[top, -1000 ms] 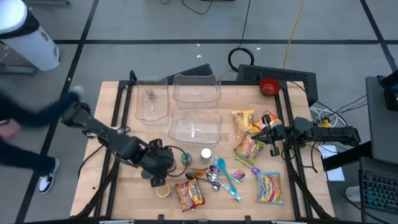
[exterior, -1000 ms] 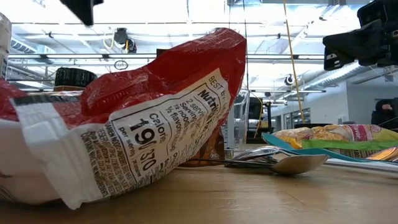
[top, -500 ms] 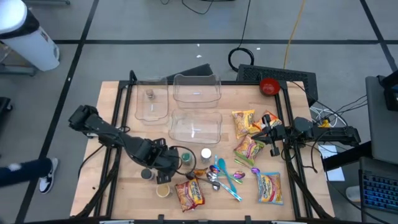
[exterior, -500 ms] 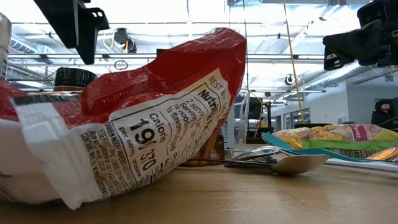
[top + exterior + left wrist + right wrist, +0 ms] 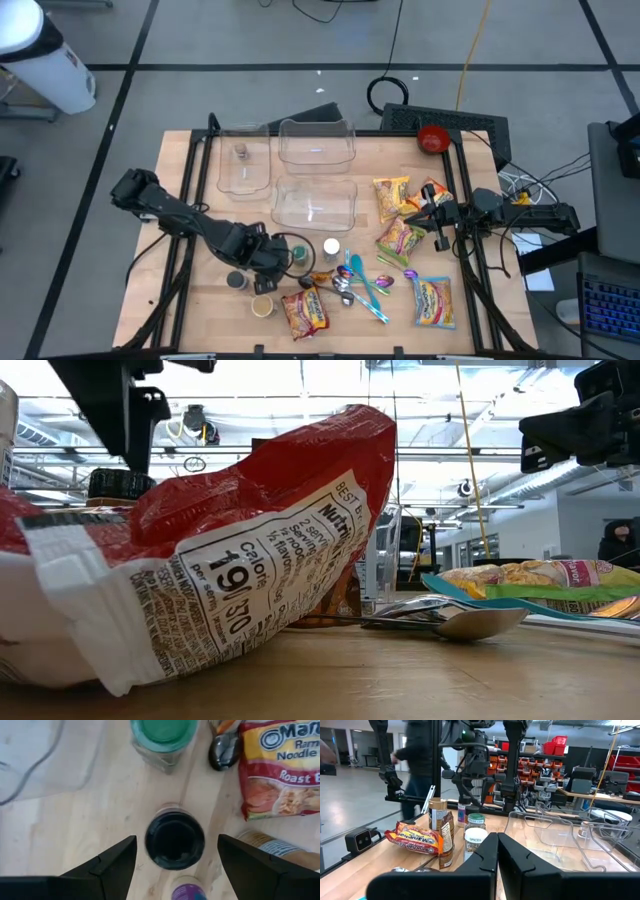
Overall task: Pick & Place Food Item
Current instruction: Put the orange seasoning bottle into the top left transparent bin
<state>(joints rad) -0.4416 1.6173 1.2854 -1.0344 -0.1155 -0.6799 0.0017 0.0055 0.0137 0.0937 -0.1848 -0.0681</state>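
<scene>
The left pincer is released, its fingers spread on either side of a black-lidded jar standing upright near the surface's front-left corner, just beside a green-lidded jar. The right pincer is clenched with nothing in it, hovering over noodle packets near the surface's right edge.

Left hand shifted right, apparently over dark-lidded jar.

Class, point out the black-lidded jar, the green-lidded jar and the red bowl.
Black-lidded jar (image 5: 174, 839), left wrist view, on its lid.
Green-lidded jar (image 5: 163, 732), left wrist view, on its lid.
Red bowl (image 5: 432, 138), high view, on its inside.
</scene>
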